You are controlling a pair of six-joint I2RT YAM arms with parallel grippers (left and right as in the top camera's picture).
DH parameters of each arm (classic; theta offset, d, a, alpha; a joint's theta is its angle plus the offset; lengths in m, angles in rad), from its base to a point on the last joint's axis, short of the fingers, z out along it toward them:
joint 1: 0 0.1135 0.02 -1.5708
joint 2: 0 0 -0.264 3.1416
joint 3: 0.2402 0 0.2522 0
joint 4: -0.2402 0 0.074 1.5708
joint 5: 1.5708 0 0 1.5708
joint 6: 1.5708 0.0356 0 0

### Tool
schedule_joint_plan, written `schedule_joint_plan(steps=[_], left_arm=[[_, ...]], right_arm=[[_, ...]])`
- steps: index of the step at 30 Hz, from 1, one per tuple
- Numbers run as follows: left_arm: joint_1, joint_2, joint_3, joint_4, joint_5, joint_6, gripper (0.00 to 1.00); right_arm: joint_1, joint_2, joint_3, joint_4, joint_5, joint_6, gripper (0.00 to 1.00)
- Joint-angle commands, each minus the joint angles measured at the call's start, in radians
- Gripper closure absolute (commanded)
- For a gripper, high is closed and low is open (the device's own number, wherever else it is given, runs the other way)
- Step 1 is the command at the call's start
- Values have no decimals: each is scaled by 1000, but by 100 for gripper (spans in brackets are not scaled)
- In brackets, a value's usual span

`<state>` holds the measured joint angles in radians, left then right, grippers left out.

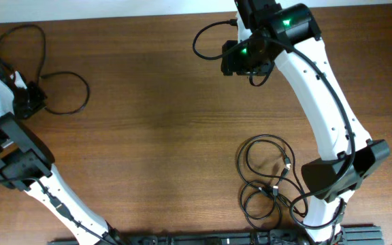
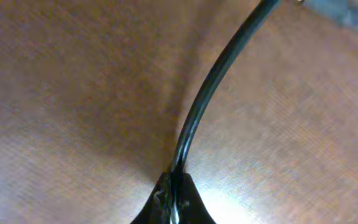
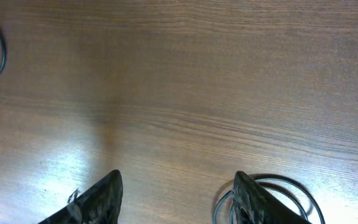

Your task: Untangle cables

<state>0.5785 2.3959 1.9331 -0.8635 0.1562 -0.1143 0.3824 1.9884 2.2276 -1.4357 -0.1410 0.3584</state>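
Observation:
One thin black cable (image 1: pixel 80 85) lies in loose loops at the far left of the table. My left gripper (image 1: pixel 30 101) is shut on it. The left wrist view shows the jaws (image 2: pixel 174 193) pinched on the cable (image 2: pixel 210 87), which runs up and to the right just above the wood. More cables (image 1: pixel 267 178) lie as a tangle of loops with small plugs at the front right, by the right arm's base. My right gripper (image 1: pixel 245 60) is open and empty, raised over the far middle of the table. Its wrist view shows the open jaws (image 3: pixel 178 177) with cable loops (image 3: pixel 278 178) behind the right finger.
A thicker black wire (image 1: pixel 206 37) loops off the right arm's wrist at the far edge. A piece of the left cable (image 3: pixel 3 50) shows at the right wrist view's top left. The brown wooden table (image 1: pixel 162 136) lies between the two cable groups.

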Motion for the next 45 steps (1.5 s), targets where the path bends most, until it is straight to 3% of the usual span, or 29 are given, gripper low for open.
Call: schedule_joint_plan(steps=[1,5,8,10,11,12,13,16,19,20,22,26,29,31,34,35,41,45], left_arm=[[-70,82,-21,74,76,-215,100],[-198,95,-21,320,226,-536,100],[-278,95,1,602,317,-564,100],[-270,90,84,560,331,-566,95],[-262,80,132,512,330,-566,87],[-248,57,187,433,322,-563,78],[-234,29,213,382,302,-561,73],[-211,-123,226,196,64,-476,46],[-219,-301,226,24,3,-445,21],[-234,-365,226,-35,12,-446,1],[-293,-497,226,-183,126,-446,1],[-468,-612,226,-422,159,-444,2],[-622,-587,220,-592,151,-338,1],[-669,-578,220,-654,121,-339,1],[-728,-576,204,-718,-100,-340,1],[-736,-575,187,-716,-113,-340,1],[-738,-510,40,-604,-86,-340,1],[-821,-439,31,-610,88,-324,2]], right_arm=[[10,-3,-2,2,-8,-10,45],[10,-3,-2,-9,-10,-10,45],[10,-3,-2,-39,-9,-10,45],[10,-3,-2,-42,-9,-10,45],[10,-3,-2,-42,-9,-10,44],[10,-3,-2,-42,-9,-10,34],[10,-3,-2,-42,-9,-10,29],[10,-3,-2,-51,-9,-10,23],[8,-4,-2,-95,-9,-10,26],[-2,-7,-1,-95,-9,-10,26],[-61,-7,-2,-95,21,-10,0],[-365,-5,-2,-163,21,-10,1],[-566,-5,-5,-263,16,-10,1],[-587,-5,-30,-263,-7,-46,1],[-562,-5,-148,-259,-29,-47,1],[-555,-5,-183,-263,-43,-48,1],[-491,-5,-386,-232,-2,-89,1],[-473,-53,-399,-232,-62,-89,1]])
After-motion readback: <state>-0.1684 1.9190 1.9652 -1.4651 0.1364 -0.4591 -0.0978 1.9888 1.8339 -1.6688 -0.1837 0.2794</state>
